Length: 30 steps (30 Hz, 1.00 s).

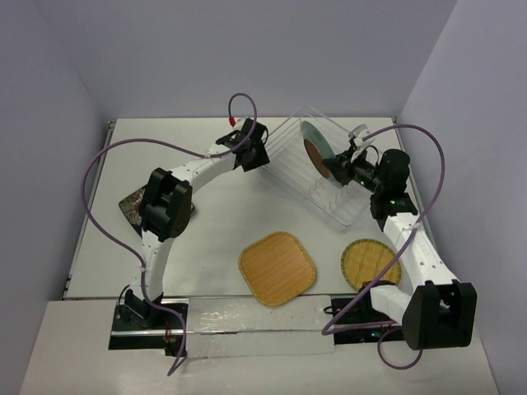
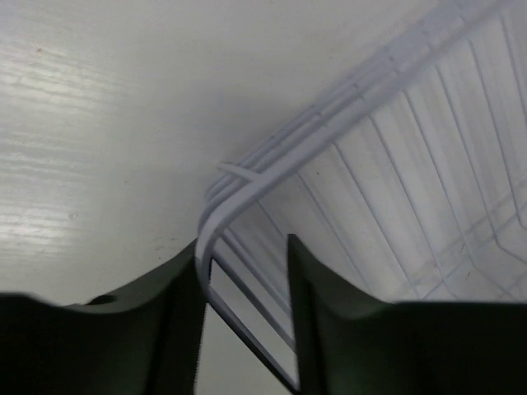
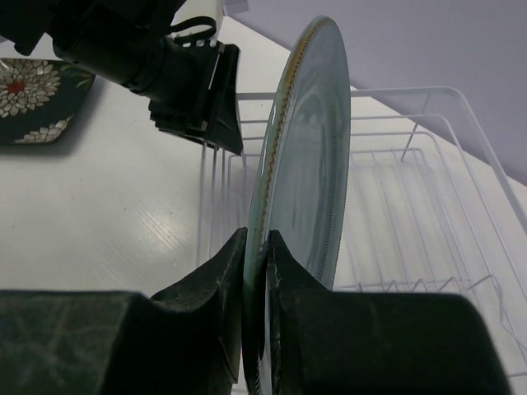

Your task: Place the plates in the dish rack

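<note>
Grey-blue round plate (image 1: 312, 134): held upright on edge over the rectangular white thin-wire dish rack (image 1: 346, 206), lower rim pinched between the closed jaws of the right gripper (image 3: 255, 247); contact with the rack's tines not discernible. Dish rack: set aslant at the back of the white table (image 1: 206, 177), right of centre, otherwise holding no plate. Left gripper (image 2: 245, 271): at the rack's left corner, jaws partly apart and straddling the corner rim wire, one finger (image 2: 177, 304) against the wire, a gap at the other. Tan woven rounded-square plate (image 1: 278, 268): flat on the table, near centre, well apart from the rack. Tan woven round plate (image 1: 370, 265): flat just to its right, partly under the right arm. Black square plate with white flower pattern (image 3: 29, 95): flat at the table's left, largely hidden beneath the left arm in the top view.
</note>
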Each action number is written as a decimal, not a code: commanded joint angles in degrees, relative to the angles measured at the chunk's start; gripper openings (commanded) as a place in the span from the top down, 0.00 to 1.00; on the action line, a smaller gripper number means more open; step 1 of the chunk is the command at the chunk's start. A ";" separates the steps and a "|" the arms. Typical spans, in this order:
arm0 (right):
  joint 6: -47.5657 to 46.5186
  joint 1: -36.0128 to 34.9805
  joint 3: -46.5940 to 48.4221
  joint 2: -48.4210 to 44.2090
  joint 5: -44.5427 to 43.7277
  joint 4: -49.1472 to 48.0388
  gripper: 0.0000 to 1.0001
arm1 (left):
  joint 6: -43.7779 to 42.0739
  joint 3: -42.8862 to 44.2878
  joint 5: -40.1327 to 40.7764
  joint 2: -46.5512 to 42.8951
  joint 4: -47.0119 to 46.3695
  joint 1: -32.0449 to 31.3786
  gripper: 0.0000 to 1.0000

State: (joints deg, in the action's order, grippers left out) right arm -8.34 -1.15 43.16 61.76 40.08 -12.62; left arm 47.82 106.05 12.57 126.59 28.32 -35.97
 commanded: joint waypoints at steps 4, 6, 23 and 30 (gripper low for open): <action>-0.26 0.71 1.86 -2.22 3.84 -7.23 1.00 | 2.57 3.33 0.31 1.24 -0.29 3.11 0.76; 0.15 0.71 1.89 -1.59 4.11 -7.45 1.00 | 2.67 3.93 0.48 1.27 -0.48 3.76 0.78; 14.44 0.53 -2.55 1.09 0.97 -15.42 1.00 | 4.12 5.84 2.19 1.47 1.43 6.52 0.84; 11.17 -7.86 -2.19 0.05 -15.11 -8.64 1.00 | 6.10 4.72 1.93 1.29 1.30 6.52 0.88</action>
State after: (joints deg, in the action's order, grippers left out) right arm 4.80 -4.94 39.47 63.90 34.44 -15.65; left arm 54.10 109.12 14.47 128.29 31.11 -29.50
